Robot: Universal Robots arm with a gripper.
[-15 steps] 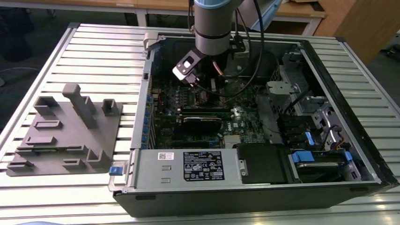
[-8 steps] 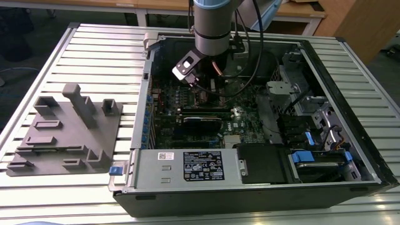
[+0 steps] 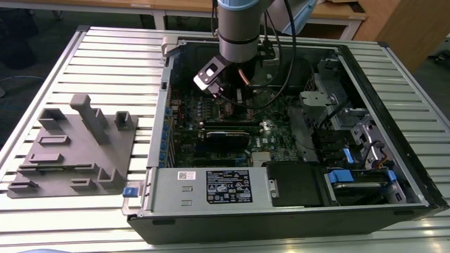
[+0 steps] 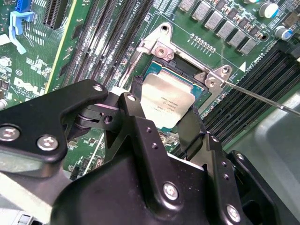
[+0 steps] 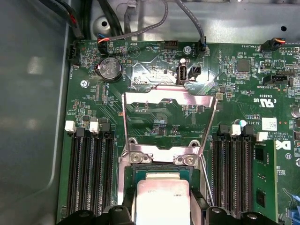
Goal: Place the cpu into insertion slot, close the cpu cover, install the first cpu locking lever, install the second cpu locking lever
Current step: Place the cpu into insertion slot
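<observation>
The gripper (image 4: 164, 107) was clamped on two opposite edges of the cpu (image 4: 165, 99), holding it between its fingers directly over the insertion slot (image 4: 186, 64), the cpu cover (image 5: 201, 101) lying open just beyond.

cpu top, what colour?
The cpu has a silvery-tan metal top with a green edge around it. It shows best in the second wrist view.

Worktop (image 3: 105, 58): pale metal, ribbed with long parallel slats.
On the exterior view's right: open black computer case (image 3: 281, 229), lying on its side and covering most of the surface.
On the exterior view's left: grey moulded fixture block (image 3: 77, 153), just beside the case.
</observation>
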